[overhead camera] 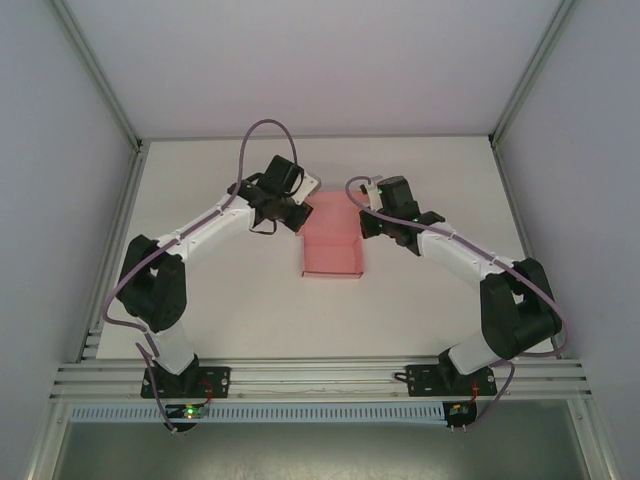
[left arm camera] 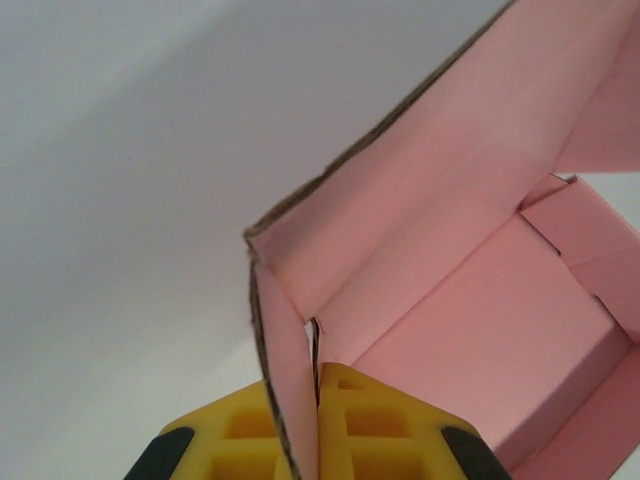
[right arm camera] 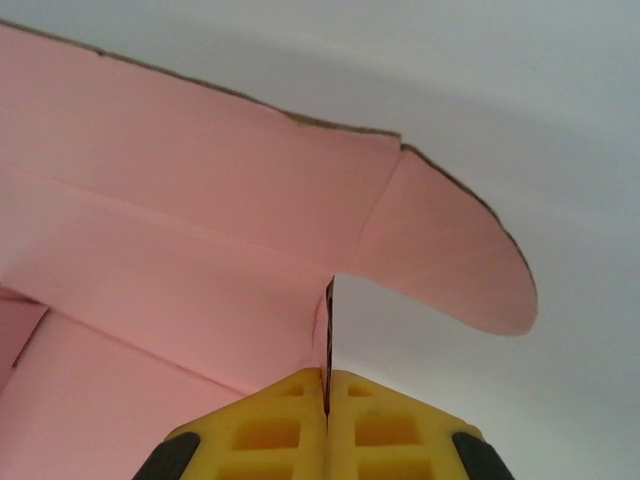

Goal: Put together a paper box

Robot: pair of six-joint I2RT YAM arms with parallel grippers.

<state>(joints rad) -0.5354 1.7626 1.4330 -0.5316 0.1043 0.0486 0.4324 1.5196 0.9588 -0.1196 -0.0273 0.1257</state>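
Note:
The pink paper box (overhead camera: 331, 247) lies partly folded in the middle of the white table, its lid panel open toward the back. My left gripper (overhead camera: 299, 213) is at its far left corner, yellow fingers (left arm camera: 370, 420) shut on a thin side wall of the paper box (left arm camera: 470, 300). My right gripper (overhead camera: 368, 222) is at the far right corner. In the right wrist view its yellow fingers (right arm camera: 290, 425) pinch the wall edge of the paper box (right arm camera: 180, 250) below a rounded tab.
The white table (overhead camera: 220, 300) is bounded by metal frame posts and grey side walls. An aluminium rail (overhead camera: 320, 378) runs along the near edge at the arm bases.

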